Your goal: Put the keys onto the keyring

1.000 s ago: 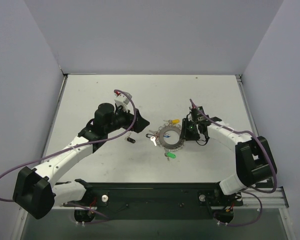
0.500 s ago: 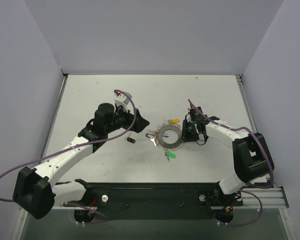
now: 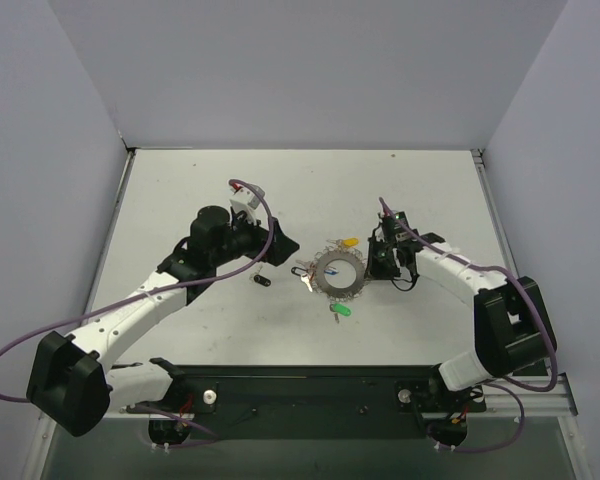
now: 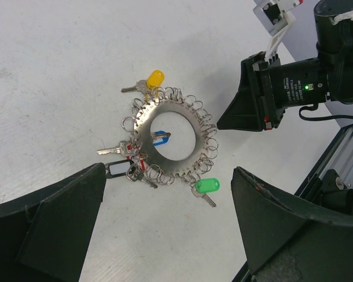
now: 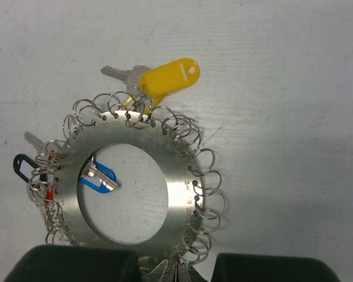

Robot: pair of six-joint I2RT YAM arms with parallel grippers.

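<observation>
- The ring (image 3: pixel 321 273) lay flat on the bench (image 3: pixel 180 190), just right of the middle of the top view, between the two hands.
- Small wire loops ran all round its rim.
- A yellow key (image 5: pixel 165 78) lay at the ring's upper edge in the right wrist view. Its head was outside the rim and its blade pointed to the upper left.
- A blue key (image 5: pixel 99 178) lay inside the hollow centre, against the left side.
- A black-tagged key (image 5: pixel 22 166) sat among the loops at the ring's left edge in that view.
- A green key (image 4: pixel 207 185) lay at the ring's lower right in the left wrist view, touching the outer loops. Whether it hung on one could not be told.
- The left hand (image 3: pixel 277 248) stood wide open to the left of the ring in the top view, apart from it and holding nothing.
- The right hand (image 3: pixel 373 263) was at the ring's right edge. In its own view its fingers (image 5: pixel 76 265) stood either side of the rim's lowest stretch, with loops and bits of metal between them. Whether they pinched anything could not be told.
- A small black piece (image 3: pixel 262 281) lay on the bench just below the left hand, apart from the ring.
</observation>
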